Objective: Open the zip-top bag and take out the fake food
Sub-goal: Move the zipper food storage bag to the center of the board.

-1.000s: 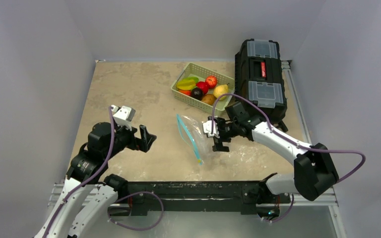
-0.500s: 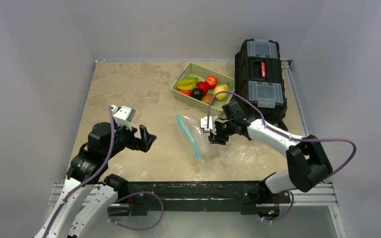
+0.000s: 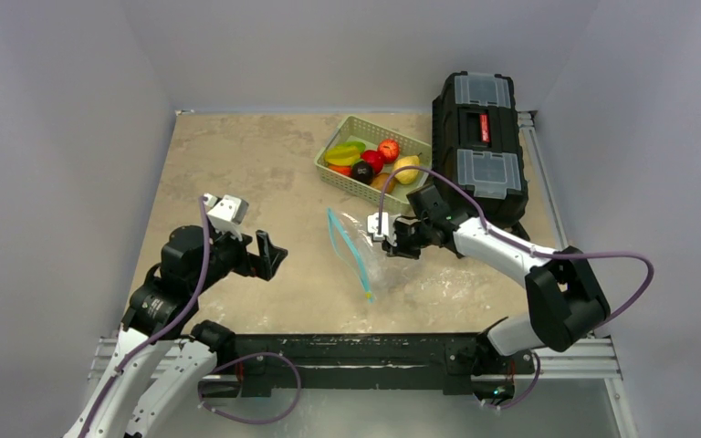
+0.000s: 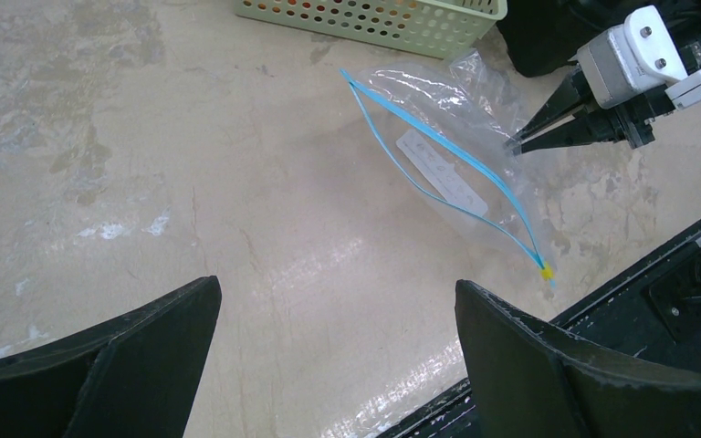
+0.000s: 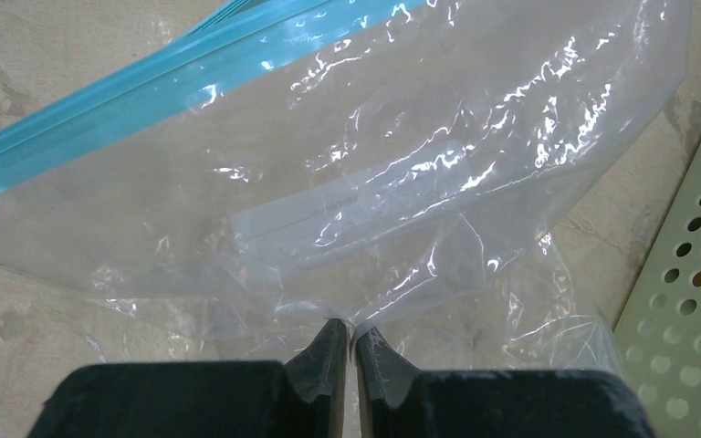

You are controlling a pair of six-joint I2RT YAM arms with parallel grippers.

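Note:
The zip-top bag (image 3: 356,254) lies flat on the table, clear and crinkly, its teal zip strips (image 4: 438,164) parted into a narrow slit with a yellow slider at the near end. I see nothing inside it. My right gripper (image 3: 391,245) is shut on a pinch of the bag's plastic (image 5: 374,182) in the middle of its upper side; the fingertips (image 5: 333,342) meet with film between them. The fake food (image 3: 370,160) sits in the pale green basket (image 3: 333,178). My left gripper (image 3: 269,255) hovers open to the left of the bag, holding nothing.
A black toolbox (image 3: 479,137) stands at the back right, just behind my right arm. The basket's perforated wall (image 5: 694,301) is close on the right of my right gripper. The black rail (image 3: 356,351) runs along the table's near edge.
The right gripper's jaws closed onto the bag's plastic and it shifted slightly toward the basket, tugging the bag with it. The left arm stayed still.

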